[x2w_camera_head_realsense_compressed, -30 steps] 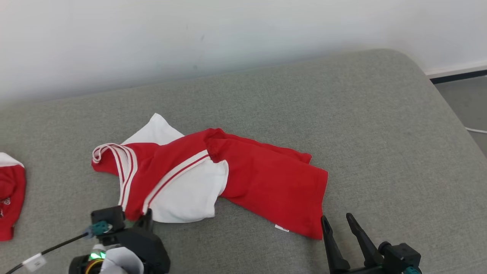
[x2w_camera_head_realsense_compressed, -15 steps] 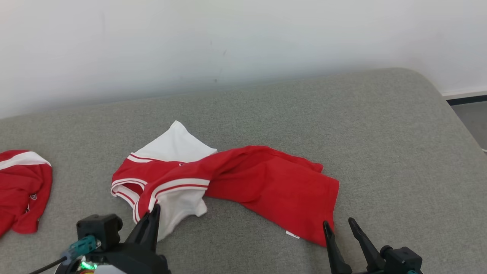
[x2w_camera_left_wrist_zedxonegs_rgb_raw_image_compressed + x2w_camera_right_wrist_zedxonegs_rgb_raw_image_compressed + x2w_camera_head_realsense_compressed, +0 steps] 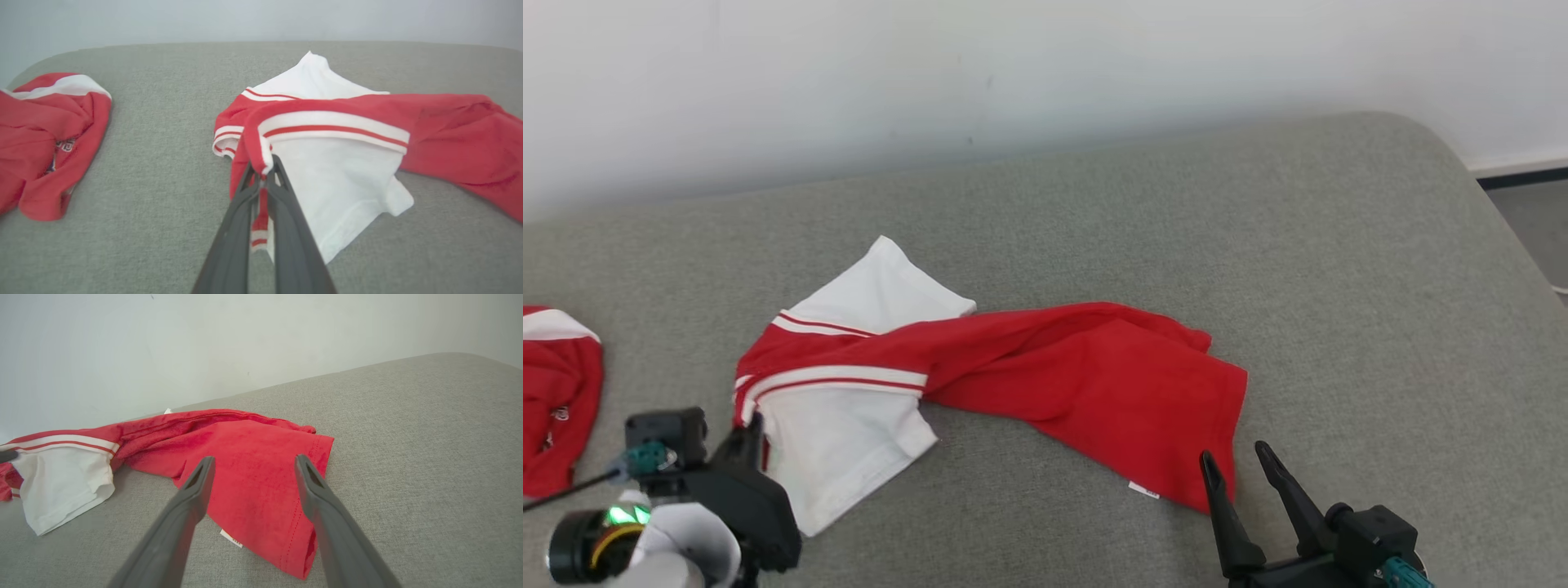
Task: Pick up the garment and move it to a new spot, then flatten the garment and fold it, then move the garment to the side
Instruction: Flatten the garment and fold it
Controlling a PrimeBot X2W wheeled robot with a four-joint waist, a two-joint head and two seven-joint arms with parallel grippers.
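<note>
Carrying everything, the grey couch (image 3: 1339, 286) holds the red-and-white garment (image 3: 1054, 384) crumpled near its middle. Another red garment (image 3: 560, 400) lies by the left edge. The left pincer (image 3: 263, 165) is clamped on the garment's striped edge; the right pincer (image 3: 1233, 454) stands apart beside its red corner.

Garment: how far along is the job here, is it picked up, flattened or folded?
Early. Done: the left gripper is shut on the striped edge of the garment. In hand: the garment lies stretched out but twisted and creased on the grey cushion, with the open right gripper poised by its red hem corner. Left: flattening, folding, moving it aside.
</note>
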